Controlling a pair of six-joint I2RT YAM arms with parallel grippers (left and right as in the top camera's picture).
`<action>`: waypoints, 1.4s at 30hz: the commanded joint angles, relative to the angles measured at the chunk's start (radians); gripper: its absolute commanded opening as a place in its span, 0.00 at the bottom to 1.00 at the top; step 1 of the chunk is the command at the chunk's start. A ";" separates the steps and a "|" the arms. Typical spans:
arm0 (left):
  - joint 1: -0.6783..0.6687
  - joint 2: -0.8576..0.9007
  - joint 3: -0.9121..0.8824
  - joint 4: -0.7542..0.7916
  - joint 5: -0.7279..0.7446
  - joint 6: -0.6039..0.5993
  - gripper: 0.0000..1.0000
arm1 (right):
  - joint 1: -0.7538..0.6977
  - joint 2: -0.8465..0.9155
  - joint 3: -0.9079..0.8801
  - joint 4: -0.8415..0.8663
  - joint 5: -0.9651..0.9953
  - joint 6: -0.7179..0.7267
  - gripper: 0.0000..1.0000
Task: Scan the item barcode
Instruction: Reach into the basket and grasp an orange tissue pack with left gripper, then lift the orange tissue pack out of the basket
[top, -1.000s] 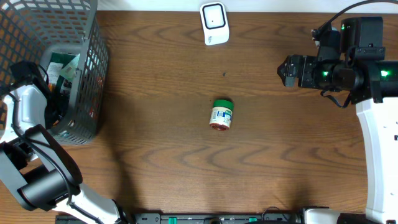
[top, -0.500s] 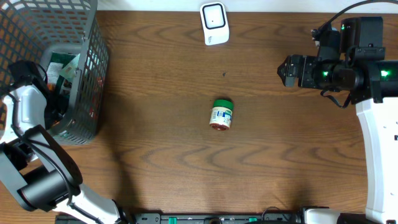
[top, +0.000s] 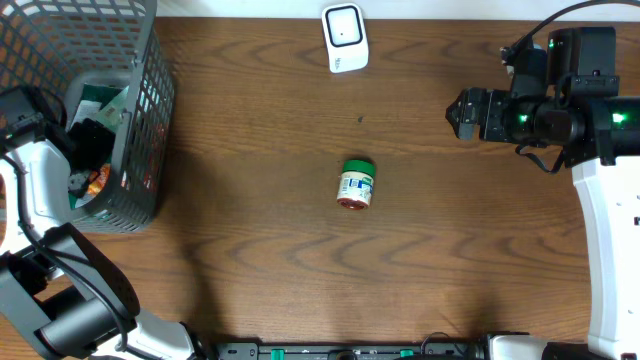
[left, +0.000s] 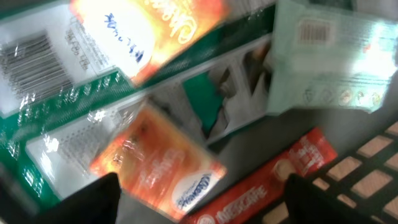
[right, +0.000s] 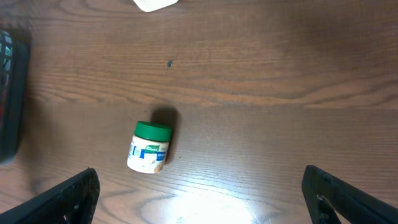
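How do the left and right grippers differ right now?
The left gripper is down inside the basket; the right gripper hangs over bare table. The left one has packets close beneath it; the right one has only wood beneath it, and the jar lies on its side apart from it. Both are open and hold nothing.

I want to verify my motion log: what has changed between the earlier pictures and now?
The left gripper, open inside the basket, shifted toward the far edge of the table, showing more of an orange packet. Nothing was grasped or released. The jar, the scanner and the open right gripper stayed in place.
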 joint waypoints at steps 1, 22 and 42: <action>0.003 -0.008 0.016 -0.051 -0.085 -0.085 0.92 | 0.001 0.005 0.020 -0.001 -0.009 -0.014 0.99; -0.001 0.047 -0.058 -0.017 -0.100 -0.352 0.76 | 0.001 0.005 0.020 -0.001 -0.009 -0.014 0.99; -0.001 0.047 -0.197 0.183 -0.125 -0.352 0.45 | 0.001 0.005 0.020 -0.001 -0.009 -0.014 0.99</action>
